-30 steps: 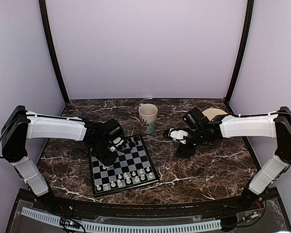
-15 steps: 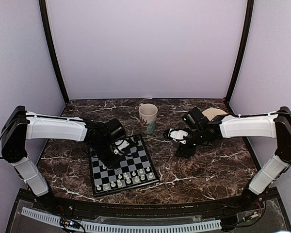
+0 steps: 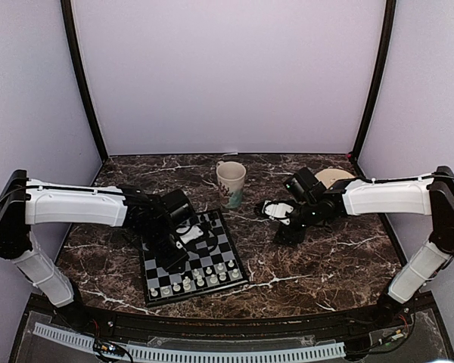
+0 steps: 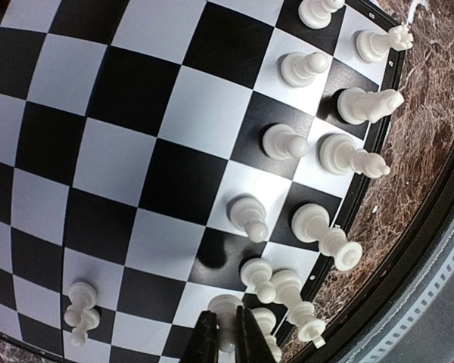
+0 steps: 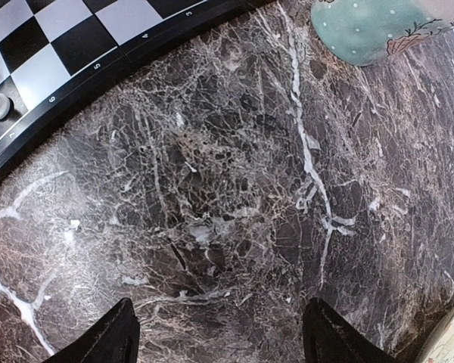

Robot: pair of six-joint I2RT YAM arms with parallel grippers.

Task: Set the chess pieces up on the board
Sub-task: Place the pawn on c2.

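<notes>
Soft, even light is coming from overhead, leaving faint shadows under my arms on the tabletop [image 3: 340,265]. My left wrist lens is bowing the board [image 4: 121,136] at the edges; my left hand [image 4: 227,327] and the white piece [image 4: 225,306] it is pinching are blurring up close.

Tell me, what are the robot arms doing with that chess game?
They are setting up chess. The left arm's fingers are shut on a white piece over the board, beside the other white pieces lined up along its near edge. The right arm's fingers are open and empty, over the marble tabletop by the mug.
</notes>
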